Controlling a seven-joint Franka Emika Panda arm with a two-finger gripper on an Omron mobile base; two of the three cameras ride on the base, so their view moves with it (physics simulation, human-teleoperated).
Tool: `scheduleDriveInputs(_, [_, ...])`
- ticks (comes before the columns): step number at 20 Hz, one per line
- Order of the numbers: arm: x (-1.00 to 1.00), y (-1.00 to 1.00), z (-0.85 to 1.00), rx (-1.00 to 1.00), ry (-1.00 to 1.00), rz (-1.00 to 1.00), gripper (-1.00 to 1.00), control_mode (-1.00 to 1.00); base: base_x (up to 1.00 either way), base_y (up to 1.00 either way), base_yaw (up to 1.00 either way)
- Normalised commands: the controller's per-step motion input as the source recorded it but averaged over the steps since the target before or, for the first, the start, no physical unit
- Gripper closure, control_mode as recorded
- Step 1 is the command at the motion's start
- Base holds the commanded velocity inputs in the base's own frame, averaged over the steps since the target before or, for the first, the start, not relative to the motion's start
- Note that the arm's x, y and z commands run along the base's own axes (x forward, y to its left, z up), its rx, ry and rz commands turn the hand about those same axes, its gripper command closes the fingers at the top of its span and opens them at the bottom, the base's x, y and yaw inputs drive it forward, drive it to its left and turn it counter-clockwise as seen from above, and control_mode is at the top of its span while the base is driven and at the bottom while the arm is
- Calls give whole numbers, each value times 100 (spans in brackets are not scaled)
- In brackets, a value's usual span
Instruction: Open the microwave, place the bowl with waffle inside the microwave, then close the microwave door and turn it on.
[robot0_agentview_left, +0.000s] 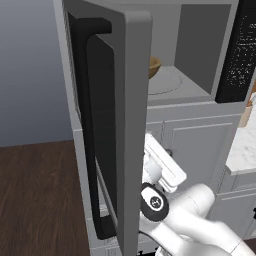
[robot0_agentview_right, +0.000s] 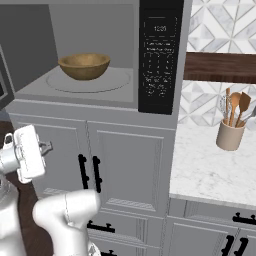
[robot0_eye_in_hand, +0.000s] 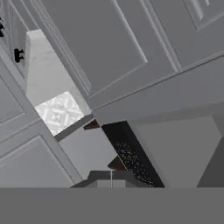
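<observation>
1. Inside the microwave (robot0_agentview_right: 95, 50), on the round turntable plate (robot0_agentview_right: 90, 82), sits the bowl (robot0_agentview_right: 84, 66), tan and wood-coloured, upright and much smaller than the cavity. Whether a waffle lies in it cannot be told from these angles.
2. The microwave door (robot0_agentview_left: 117, 120) stands swung open to the left, its long black bar handle (robot0_agentview_left: 92, 135) facing outward.
3. The gripper (robot0_agentview_right: 24, 152) hangs low in front of the grey cabinets (robot0_agentview_right: 125, 165), below the cavity and beside the open door, its fingers pressed together and holding nothing.
4. The tall black control panel (robot0_agentview_right: 160, 55) is at the cavity's right.
5. The door looks rigid and hinged, likely to swing freely; a flat push on its outer face or handle should close it, firmly enough to latch.
</observation>
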Motion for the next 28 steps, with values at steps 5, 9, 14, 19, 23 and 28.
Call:
scheduleDriveInputs(5, [-31, 80, 2, -3, -31, 1, 100, -100, 0, 0, 0])
scheduleDriveInputs(9, [-10, 98, 0, -9, -25, 3, 100, -100, 0, 0, 0])
scheduleDriveInputs(14, [-1, 100, 0, -15, -24, 2, 100, -100, 0, 0, 0])
scheduleDriveInputs(19, [0, 100, 0, -20, -18, 0, 100, -100, 0, 0, 0])
scheduleDriveInputs(23, [0, 100, 0, -18, -20, 0, 100, -100, 0, 0, 0])
scheduleDriveInputs(28, [0, 100, 0, -17, -16, 0, 100, -100, 0, 0, 0])
